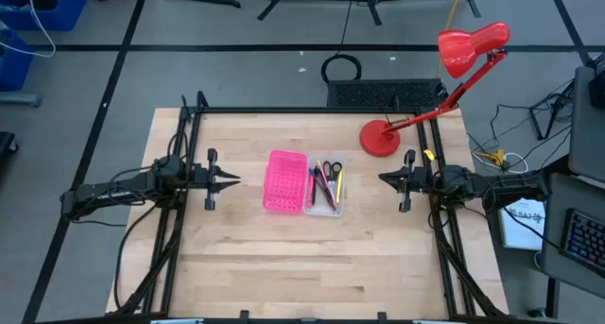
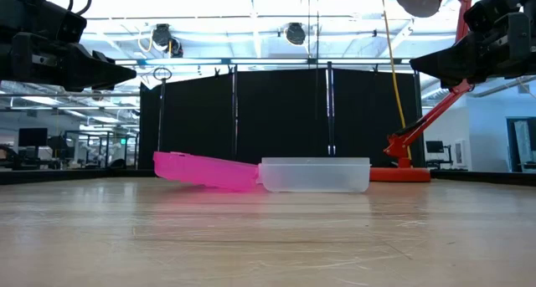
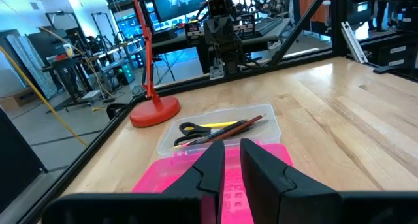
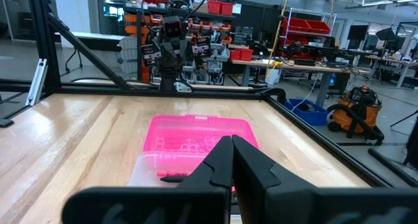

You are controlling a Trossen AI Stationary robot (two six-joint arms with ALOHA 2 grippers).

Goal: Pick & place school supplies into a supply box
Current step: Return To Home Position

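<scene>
The pens and scissors (image 1: 327,182) are seen lying in the clear supply box (image 1: 324,210), mid-worktop (image 1: 284,258), just beside the pink tray (image 1: 285,181). Both the left end effector (image 1: 227,180) and right end effector (image 1: 386,179) are held apart, closed or nearly closed and empty, likely finished.

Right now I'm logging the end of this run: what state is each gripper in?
Left gripper: nearly shut, holding nothing, left of the bright pink dotted tray.
Right gripper: shut, holding nothing, right of the clear plastic tray.
</scene>
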